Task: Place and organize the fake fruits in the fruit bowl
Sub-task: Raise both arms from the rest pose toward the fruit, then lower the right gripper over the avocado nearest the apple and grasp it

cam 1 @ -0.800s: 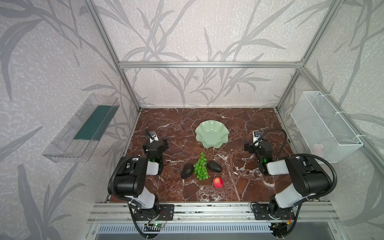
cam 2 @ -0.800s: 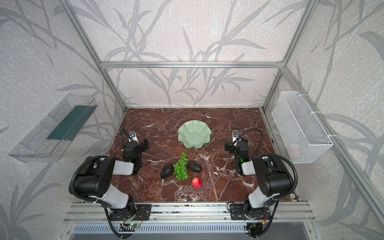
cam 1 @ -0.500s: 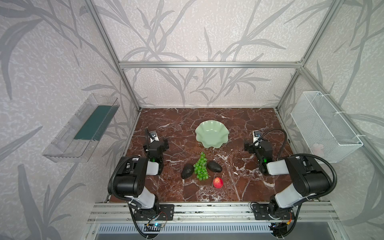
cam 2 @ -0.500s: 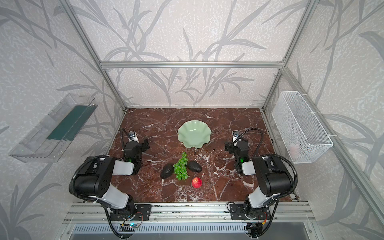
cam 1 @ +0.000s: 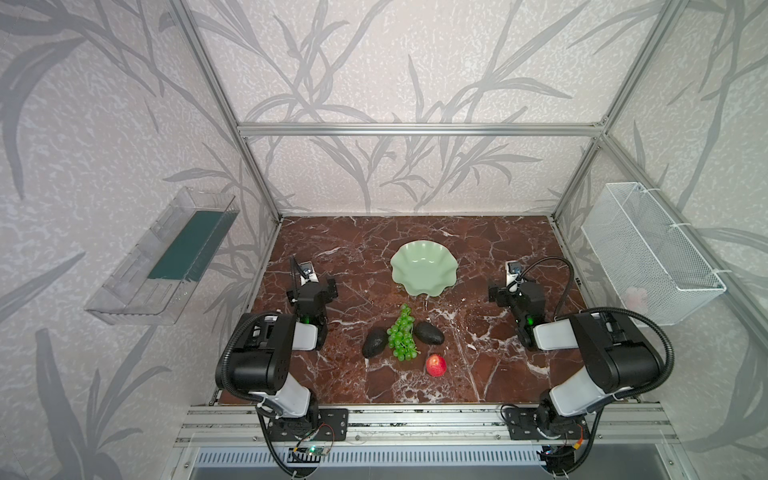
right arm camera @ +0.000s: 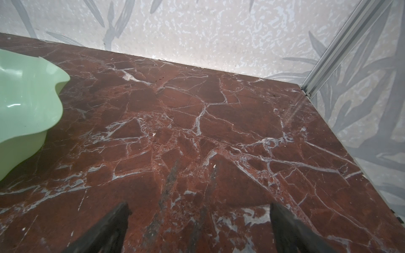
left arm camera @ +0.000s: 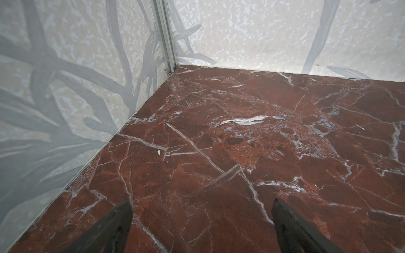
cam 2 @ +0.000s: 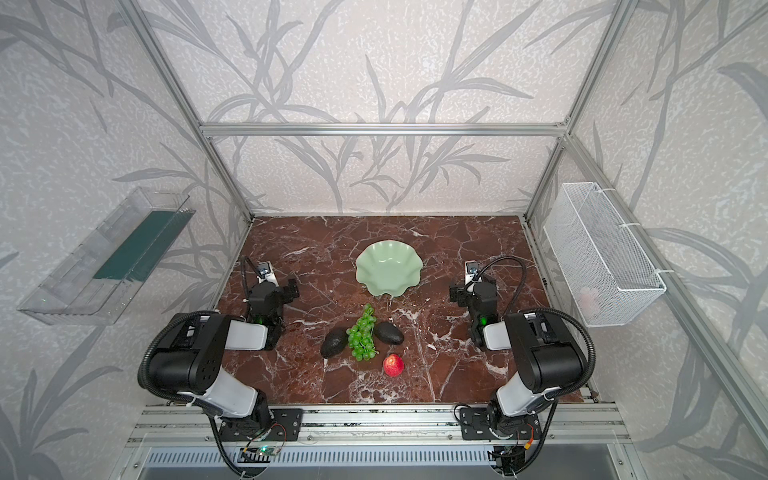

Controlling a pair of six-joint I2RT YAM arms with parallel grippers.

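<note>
Red marble table (cam 1: 498, 232), leaf-print walls (cam 1: 415, 62). Bowl (cam 1: 424, 270) mid-table; grapes (cam 1: 402, 338), avocados (cam 1: 375, 343) and apple (cam 1: 436, 365) lie on the table just in front of it. Left gripper (left arm camera: 201, 202) and right gripper (right arm camera: 198, 206) jaws spread; nothing has moved since before.

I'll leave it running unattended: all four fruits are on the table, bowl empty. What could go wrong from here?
The grapes lie close between an avocado and a second avocado; grabbing any one may shove its neighbours.
The round apple sits alone in front and might roll away if pinched off-centre.
The bowl is shallow with a wavy rim; fruit released near the rim could slide out.
</note>
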